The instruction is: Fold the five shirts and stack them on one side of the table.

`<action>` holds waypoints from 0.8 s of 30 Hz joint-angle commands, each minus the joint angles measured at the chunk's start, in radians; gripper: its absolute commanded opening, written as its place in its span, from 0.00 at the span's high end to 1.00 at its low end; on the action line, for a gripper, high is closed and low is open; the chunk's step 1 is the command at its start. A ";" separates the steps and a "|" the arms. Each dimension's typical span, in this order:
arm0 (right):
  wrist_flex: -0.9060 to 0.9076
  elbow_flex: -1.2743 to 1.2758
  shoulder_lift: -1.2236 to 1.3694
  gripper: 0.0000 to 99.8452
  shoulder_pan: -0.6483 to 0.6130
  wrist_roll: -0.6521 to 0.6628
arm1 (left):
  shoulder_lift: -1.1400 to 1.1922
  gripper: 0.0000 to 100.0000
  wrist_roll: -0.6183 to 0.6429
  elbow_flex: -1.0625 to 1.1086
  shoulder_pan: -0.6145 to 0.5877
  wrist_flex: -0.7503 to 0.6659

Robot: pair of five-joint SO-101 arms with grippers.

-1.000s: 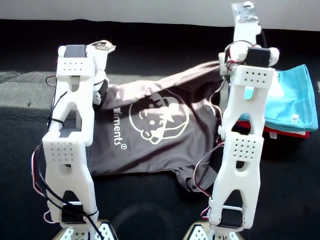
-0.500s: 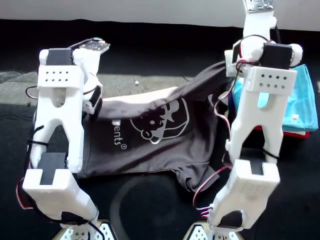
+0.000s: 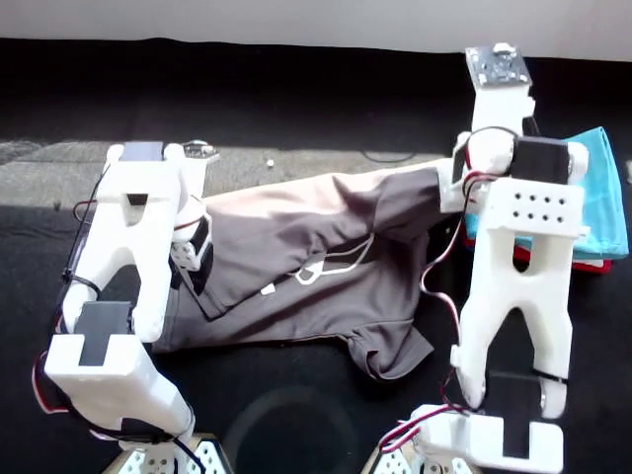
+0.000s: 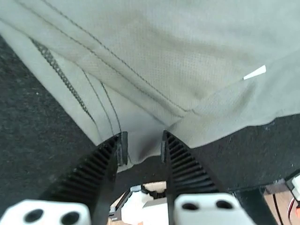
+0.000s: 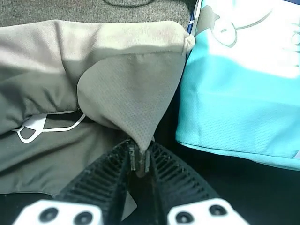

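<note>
A grey shirt (image 3: 296,286) with a white print lies across the middle of the black table (image 3: 296,89), its far edge lifted and turned over toward the front. My left gripper (image 3: 193,259) is at the shirt's left end, part open at the edge of the grey shirt (image 4: 164,56). My right gripper (image 3: 449,188) holds the right sleeve area. In the right wrist view my right gripper (image 5: 139,161) is pinched shut on a peak of the grey shirt (image 5: 126,93). The folded-over cloth hides most of the print.
At the table's right edge sits a stack of folded shirts, a turquoise shirt (image 3: 602,197) on top of a red shirt (image 3: 583,263). The turquoise shirt (image 5: 234,93) lies right beside my right gripper. A sunlit strip crosses the far left of the table.
Both arms have drawn the shirt's far edge up and toward the front. The fold now covers most of the print, which lay open a second ago.
</note>
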 commanded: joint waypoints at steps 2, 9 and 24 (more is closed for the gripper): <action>-0.111 0.170 -0.120 0.99 -0.005 -0.006 | -0.048 0.87 0.101 0.128 0.048 -0.129; -0.127 0.217 -0.142 0.99 -0.005 -0.006 | -0.050 0.87 0.275 0.159 0.125 -0.146; -0.119 0.217 -0.142 0.99 -0.005 -0.006 | -0.042 0.87 0.407 -0.074 0.186 0.098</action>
